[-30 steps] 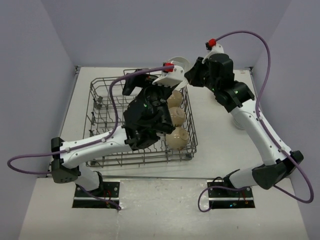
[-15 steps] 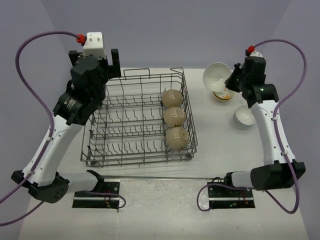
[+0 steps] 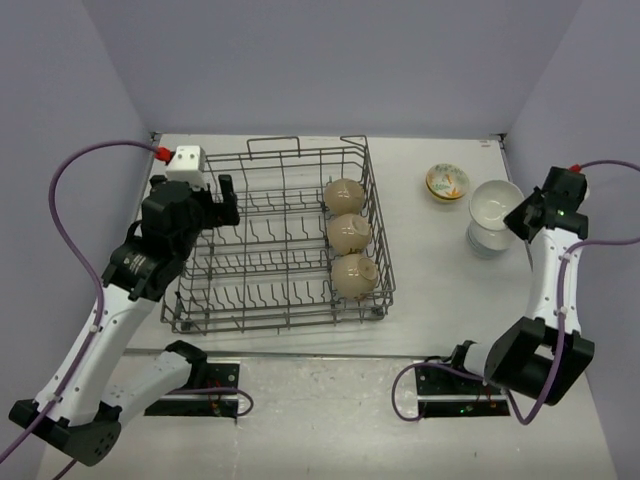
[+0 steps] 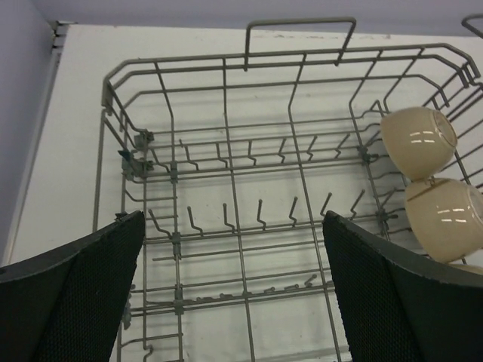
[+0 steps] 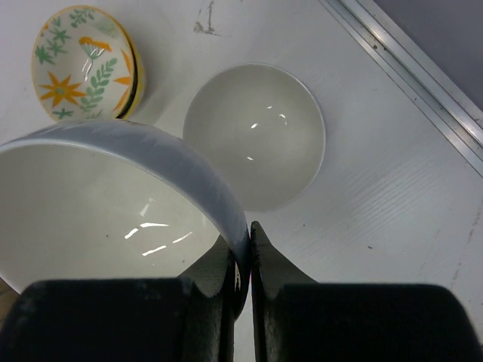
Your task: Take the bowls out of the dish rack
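From above, my right gripper (image 3: 527, 212) was closed on the rim of a white bowl (image 3: 497, 203) at the table's (image 3: 420, 300) 3 o'clock edge. It held the bowl just over a second white bowl (image 3: 483, 243), with the yellow painted bowl (image 3: 447, 181) near at 11 o'clock from it. Three beige bowls (image 3: 351, 233) lay in a row along the 3 o'clock side of the dish rack (image 3: 300, 152). My left gripper (image 3: 222, 195) hung at the rack's 9 o'clock side.

Through my left wrist camera, my fingers (image 4: 90, 286) were spread wide with nothing between them. The rack's bare tines were below and two beige bowls showed at 3 o'clock, tipped on their sides.

Through my right wrist camera, the jaws pinched only the thin rim of the white bowl at its 4 o'clock, one finger inside and one outside. I judged the glazed ceramic stiff, slick and easy to chip, and heavy enough to swing from a grip on one edge. The rim was the only place to take such a bowl, so I thought it should be set down gently.
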Controlling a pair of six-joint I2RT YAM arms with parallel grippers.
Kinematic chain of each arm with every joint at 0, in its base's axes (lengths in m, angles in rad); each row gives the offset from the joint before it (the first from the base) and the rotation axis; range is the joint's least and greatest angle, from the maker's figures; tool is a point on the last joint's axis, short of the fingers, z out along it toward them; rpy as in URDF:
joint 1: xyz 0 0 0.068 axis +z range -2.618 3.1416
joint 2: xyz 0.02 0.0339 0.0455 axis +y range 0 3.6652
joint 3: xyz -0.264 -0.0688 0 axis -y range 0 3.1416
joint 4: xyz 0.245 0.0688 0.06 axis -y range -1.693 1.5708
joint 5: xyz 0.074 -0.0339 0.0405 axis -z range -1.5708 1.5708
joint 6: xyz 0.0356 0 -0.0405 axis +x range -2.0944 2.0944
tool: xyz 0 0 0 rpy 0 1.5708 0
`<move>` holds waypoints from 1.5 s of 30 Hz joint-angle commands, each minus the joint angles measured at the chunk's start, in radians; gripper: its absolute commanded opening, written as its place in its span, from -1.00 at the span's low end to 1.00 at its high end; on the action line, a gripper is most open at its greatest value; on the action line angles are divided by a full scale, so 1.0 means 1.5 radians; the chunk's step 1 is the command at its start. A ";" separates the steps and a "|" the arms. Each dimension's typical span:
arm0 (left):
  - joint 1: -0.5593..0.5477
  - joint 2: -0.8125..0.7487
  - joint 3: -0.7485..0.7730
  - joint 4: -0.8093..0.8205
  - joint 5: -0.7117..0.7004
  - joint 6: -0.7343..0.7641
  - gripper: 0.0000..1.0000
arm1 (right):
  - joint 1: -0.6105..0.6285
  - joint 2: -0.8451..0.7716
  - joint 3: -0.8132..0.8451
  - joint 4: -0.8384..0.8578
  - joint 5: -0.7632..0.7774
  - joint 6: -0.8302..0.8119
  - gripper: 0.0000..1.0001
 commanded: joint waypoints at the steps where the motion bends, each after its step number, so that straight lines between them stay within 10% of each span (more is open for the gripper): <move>1: 0.002 -0.047 -0.059 0.046 0.087 -0.027 1.00 | -0.046 0.022 0.014 0.058 -0.018 0.031 -1.00; 45: -0.099 -0.122 -0.172 0.092 0.045 0.015 1.00 | -0.080 0.179 0.014 0.024 -0.004 0.005 -0.80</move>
